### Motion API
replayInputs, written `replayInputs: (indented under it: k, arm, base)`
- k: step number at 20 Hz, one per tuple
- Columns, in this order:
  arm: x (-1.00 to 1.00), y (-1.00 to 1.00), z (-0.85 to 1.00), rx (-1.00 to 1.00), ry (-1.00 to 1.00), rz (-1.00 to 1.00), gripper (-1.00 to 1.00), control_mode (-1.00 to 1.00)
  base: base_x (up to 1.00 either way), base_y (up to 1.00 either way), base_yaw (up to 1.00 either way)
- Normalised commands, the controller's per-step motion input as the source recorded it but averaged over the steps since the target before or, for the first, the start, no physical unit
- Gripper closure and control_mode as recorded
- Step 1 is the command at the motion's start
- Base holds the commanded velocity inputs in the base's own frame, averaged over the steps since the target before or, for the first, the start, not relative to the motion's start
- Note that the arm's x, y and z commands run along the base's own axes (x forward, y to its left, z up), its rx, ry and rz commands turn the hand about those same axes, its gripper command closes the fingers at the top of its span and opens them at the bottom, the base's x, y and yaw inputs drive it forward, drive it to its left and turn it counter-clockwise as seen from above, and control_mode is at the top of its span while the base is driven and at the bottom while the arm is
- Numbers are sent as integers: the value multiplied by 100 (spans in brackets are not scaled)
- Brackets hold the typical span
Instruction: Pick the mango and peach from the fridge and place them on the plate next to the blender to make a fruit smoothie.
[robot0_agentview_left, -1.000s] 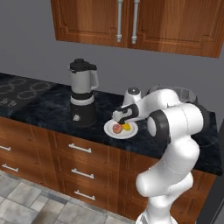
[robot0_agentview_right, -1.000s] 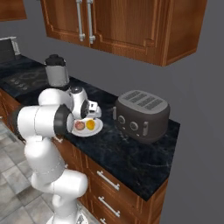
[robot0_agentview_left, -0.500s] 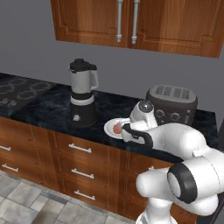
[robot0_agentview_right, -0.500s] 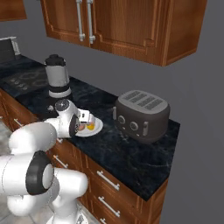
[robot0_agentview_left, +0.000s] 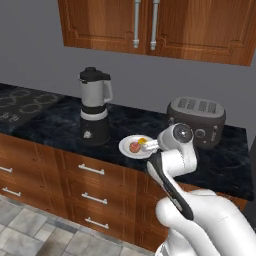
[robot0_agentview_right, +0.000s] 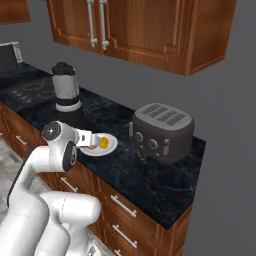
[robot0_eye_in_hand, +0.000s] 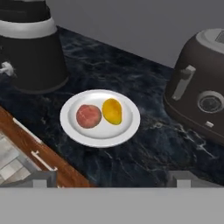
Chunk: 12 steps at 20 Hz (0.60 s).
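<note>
Mango (robot0_eye_in_hand: 112, 111), small smooth yellow-orange oval, lay on the small round plain white plate (robot0_eye_in_hand: 83, 133), just beside the round reddish-pink peach (robot0_eye_in_hand: 89, 116); in the hand view the peach was left of the mango, and whether the two touched could not be told. Plate sat on the black marbled tabletop (robot0_eye_in_hand: 153, 144) near its front edge, between the upright blender (robot0_agentview_left: 94, 106) with black base, grey-silver jar and black lid and the squat dark grey toaster (robot0_agentview_right: 161, 130). In the left base view the blender stood left of the plate and the toaster right and further back. Hand (robot0_eye_in_hand: 112, 179) was spread wide, empty, two dark fingertips (robot0_eye_in_hand: 43, 178) far apart at the bottom of the hand view, drawn off from the plate on its front side, touching nothing. In the base views the white arm's wrist sat just at the plate's front edge, partly covering it. Brown wooden drawers (robot0_agentview_left: 87, 172) with silver handles ran under the tabletop; brown wooden wall cabinets (robot0_agentview_right: 130, 27) hung above. Dark cooktop (robot0_agentview_left: 20, 102) lay at the far left of the tabletop.
</note>
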Motion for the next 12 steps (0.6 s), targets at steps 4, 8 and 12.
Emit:
replayInputs:
  k: [4,8,12]
  arm:
    - [-75,0,31,0,-11,0,-100,-100]
    - [-62,0,28,0,-11,0,-100,-100]
    - [-44,0,31,0,-10,0,-100,-100]
  base:
    - [0,0,0]
    - [0,0,0]
    - [0,0,0]
